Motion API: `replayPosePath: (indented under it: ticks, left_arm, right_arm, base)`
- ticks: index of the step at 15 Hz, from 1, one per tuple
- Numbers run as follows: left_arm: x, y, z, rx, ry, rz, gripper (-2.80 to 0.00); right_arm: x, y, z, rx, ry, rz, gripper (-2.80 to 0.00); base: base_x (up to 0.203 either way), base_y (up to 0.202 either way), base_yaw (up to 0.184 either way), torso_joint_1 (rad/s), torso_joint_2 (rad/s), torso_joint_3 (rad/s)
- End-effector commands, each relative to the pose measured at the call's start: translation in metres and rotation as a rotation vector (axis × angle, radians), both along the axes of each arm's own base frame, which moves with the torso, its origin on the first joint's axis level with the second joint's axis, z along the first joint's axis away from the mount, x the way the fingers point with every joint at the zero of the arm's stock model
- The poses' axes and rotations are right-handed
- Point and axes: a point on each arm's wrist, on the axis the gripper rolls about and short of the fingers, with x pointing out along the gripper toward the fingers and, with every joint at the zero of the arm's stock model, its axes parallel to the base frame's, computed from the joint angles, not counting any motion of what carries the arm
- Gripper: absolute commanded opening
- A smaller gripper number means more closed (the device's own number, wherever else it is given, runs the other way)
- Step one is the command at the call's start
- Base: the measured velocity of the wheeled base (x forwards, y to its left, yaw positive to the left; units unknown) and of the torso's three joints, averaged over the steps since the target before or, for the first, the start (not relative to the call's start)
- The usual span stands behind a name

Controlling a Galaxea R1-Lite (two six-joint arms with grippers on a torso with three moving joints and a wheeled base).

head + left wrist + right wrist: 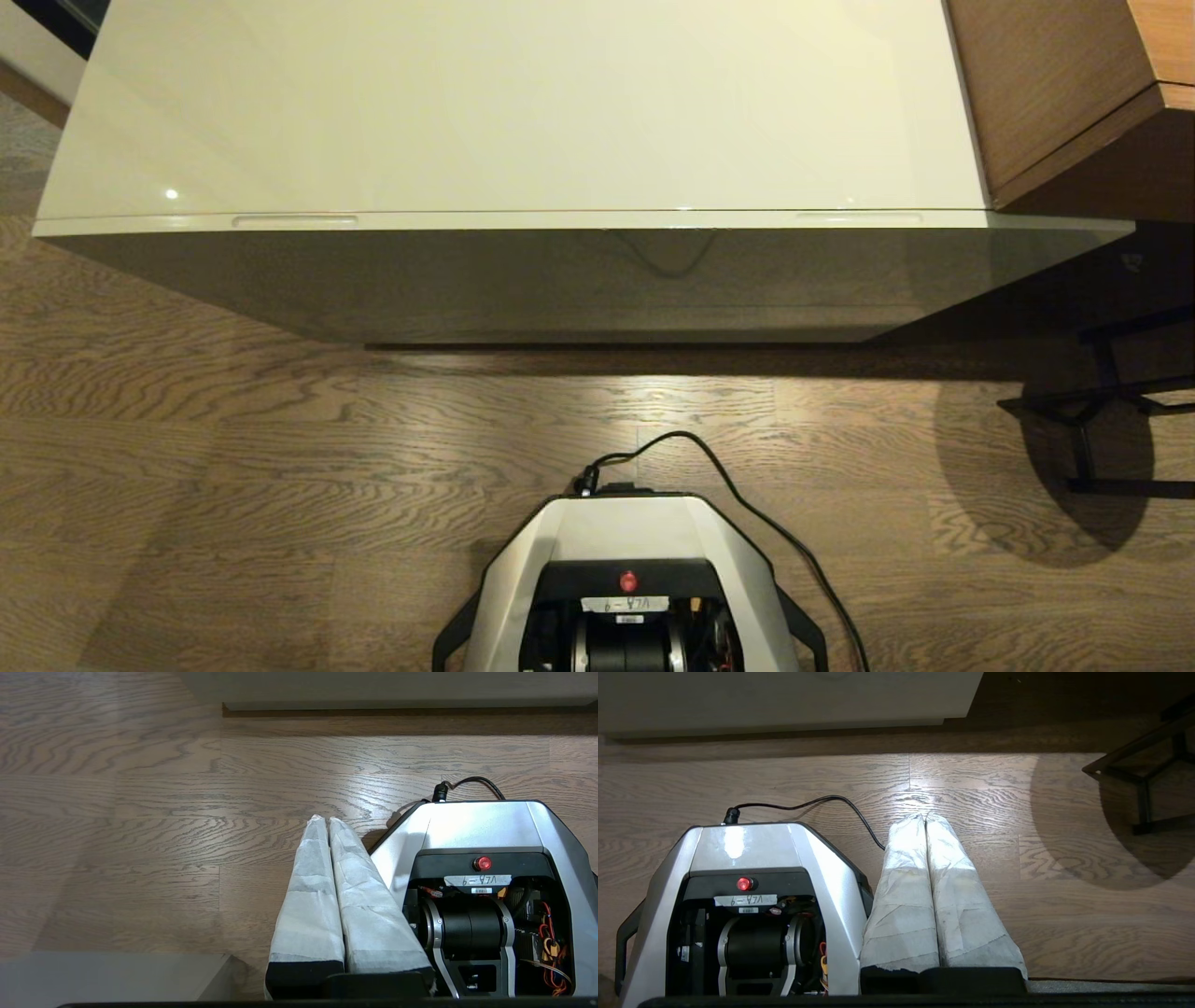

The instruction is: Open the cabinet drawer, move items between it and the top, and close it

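In the head view we see the low cabinet with its glossy cream-white top (523, 103) lying bare. The cabinet drawer (579, 271) is closed, its front flush under the top, and two slim slots (295, 221) sit at the front edge, one towards each end. A brown wooden furniture piece (1055, 84) touches the cabinet at its right end. On the wooden floor (233, 448) in front of the cabinet stands the robot base (630, 569), with a black cable (747, 504) leaving it. No item shows on the top.

In the left wrist view the left gripper (325, 820) hangs over the floor, just beside the robot base, its wrapped fingers pressed together and holding nothing.

In the right wrist view the right gripper (923, 817) hangs on the other side of the base, fingers together as well, empty.
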Motion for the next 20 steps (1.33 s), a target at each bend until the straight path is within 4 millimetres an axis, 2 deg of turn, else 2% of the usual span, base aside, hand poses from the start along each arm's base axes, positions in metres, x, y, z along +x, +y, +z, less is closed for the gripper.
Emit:
replayPosePath:
  ticks: [1,20]
  left_arm:
    - [0.0001,0.0,0.0,0.0,0.002,0.0,-2.8]
    - [0.0001,0.0,0.0,0.0,0.002,0.0,-2.8]
  right_arm:
    - [0.0002,0.0,-0.0004,0.0,0.002,0.0,-2.8]
    - [0.0002,0.0,-0.0004,0.0,0.002,0.0,-2.8]
  base:
    - [0.0,0.0,0.0,0.0,0.0,0.0]
    - [0.0,0.0,0.0,0.0,0.0,0.0]
